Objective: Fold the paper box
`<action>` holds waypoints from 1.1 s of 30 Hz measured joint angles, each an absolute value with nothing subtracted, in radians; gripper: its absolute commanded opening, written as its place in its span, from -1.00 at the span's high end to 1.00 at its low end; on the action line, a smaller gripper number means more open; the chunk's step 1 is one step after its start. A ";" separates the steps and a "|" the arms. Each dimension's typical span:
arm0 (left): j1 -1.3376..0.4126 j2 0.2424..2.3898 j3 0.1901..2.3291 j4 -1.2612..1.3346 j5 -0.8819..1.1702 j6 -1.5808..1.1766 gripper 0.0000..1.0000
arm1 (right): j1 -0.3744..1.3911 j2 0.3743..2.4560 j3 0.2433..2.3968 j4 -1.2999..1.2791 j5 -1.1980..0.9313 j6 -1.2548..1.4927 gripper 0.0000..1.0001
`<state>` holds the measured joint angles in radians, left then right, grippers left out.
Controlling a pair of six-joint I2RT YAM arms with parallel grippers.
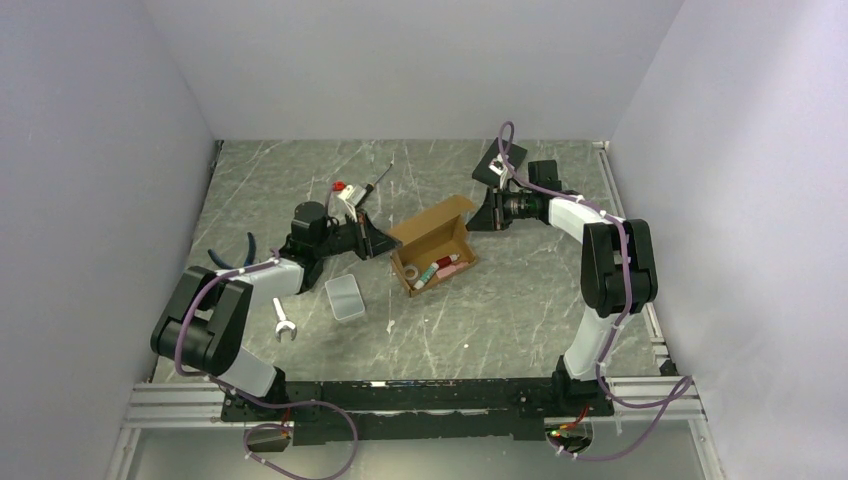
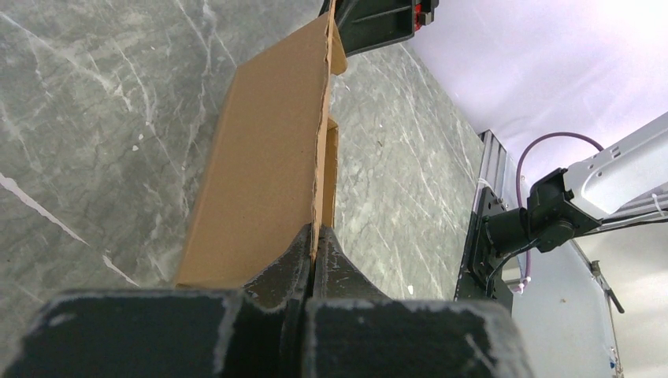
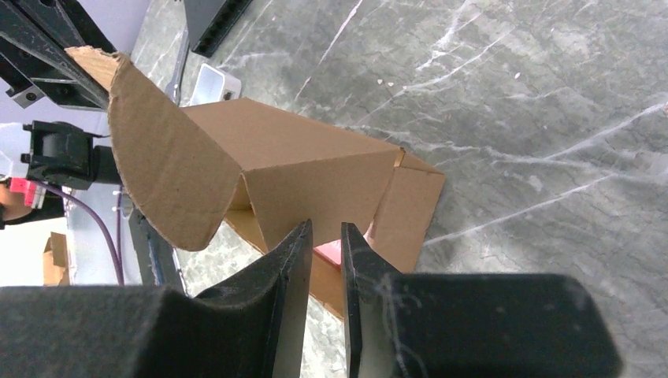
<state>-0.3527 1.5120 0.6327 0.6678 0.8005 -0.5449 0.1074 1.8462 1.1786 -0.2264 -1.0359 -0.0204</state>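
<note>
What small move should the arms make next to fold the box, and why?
Probably the right gripper should tip the lid down over the paper box. The lid stands upright, the contents are inside, and the left gripper, shut on a cardboard edge, steadies the box.

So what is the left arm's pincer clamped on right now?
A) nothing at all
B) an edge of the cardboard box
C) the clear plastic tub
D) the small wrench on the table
B: in the left wrist view, the left pincer is closed tight on a thin edge of the cardboard box.
</note>
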 measured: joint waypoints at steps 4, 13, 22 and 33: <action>-0.352 1.517 0.637 0.669 0.801 -0.545 1.00 | 0.112 1.846 1.179 -0.223 -1.042 -0.011 0.53; -0.350 1.523 0.640 0.669 0.813 -0.545 1.00 | 0.119 1.858 1.179 -0.232 -1.049 -0.008 0.53; -0.350 1.535 0.640 0.668 0.838 -0.544 1.00 | 0.115 1.879 1.210 -0.310 -1.001 -0.074 0.49; -0.350 1.535 0.640 0.615 0.874 -0.512 1.00 | 0.021 1.852 1.225 -0.386 -0.899 -0.177 0.22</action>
<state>-0.3504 1.5352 0.6399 0.6151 0.8738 -0.5121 0.0212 1.8519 1.2255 -0.3862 -0.8989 -0.1768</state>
